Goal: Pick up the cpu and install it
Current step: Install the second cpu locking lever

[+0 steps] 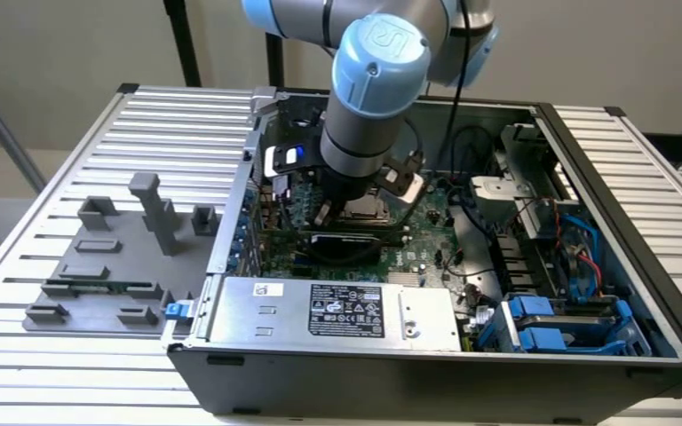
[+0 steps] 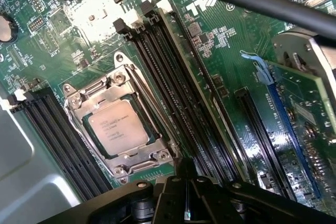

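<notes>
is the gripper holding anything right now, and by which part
Nothing is held. The gripper is shut with nothing between its fingers, above the motherboard. The cpu lies apart from it, in its socket.

In the exterior view we find the arm (image 1: 371,98) covering part of the motherboard socket. In the wrist view the pincer (image 2: 187,203) is cut by the frame edge, and the print on the cpu (image 2: 117,130) is too small for us to read.
</notes>
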`<action>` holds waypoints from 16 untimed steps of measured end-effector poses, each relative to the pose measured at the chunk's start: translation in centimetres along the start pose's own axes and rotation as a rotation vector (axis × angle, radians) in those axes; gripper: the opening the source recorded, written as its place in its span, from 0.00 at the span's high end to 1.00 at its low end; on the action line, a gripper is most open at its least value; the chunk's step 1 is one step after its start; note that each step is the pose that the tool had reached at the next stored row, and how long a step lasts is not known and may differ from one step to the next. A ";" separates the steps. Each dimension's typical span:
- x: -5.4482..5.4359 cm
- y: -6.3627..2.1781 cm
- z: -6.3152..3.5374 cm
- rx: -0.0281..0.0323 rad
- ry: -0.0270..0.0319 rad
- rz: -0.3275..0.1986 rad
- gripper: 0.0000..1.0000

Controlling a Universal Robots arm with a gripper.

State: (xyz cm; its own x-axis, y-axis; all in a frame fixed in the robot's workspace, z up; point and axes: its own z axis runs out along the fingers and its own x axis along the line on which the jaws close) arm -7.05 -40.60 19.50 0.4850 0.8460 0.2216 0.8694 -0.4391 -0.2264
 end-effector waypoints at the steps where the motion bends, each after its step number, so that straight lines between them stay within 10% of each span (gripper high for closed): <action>1: 0.0 -0.04 -0.16 0.0000 -0.0004 0.000 0.89; 16: 0.3 -0.37 -1.64 -0.0011 -0.0026 0.000 0.89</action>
State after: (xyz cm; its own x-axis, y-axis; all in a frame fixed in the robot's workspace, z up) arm -7.06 -40.65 21.21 0.4850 0.8466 0.2191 0.8694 -0.4397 -0.2254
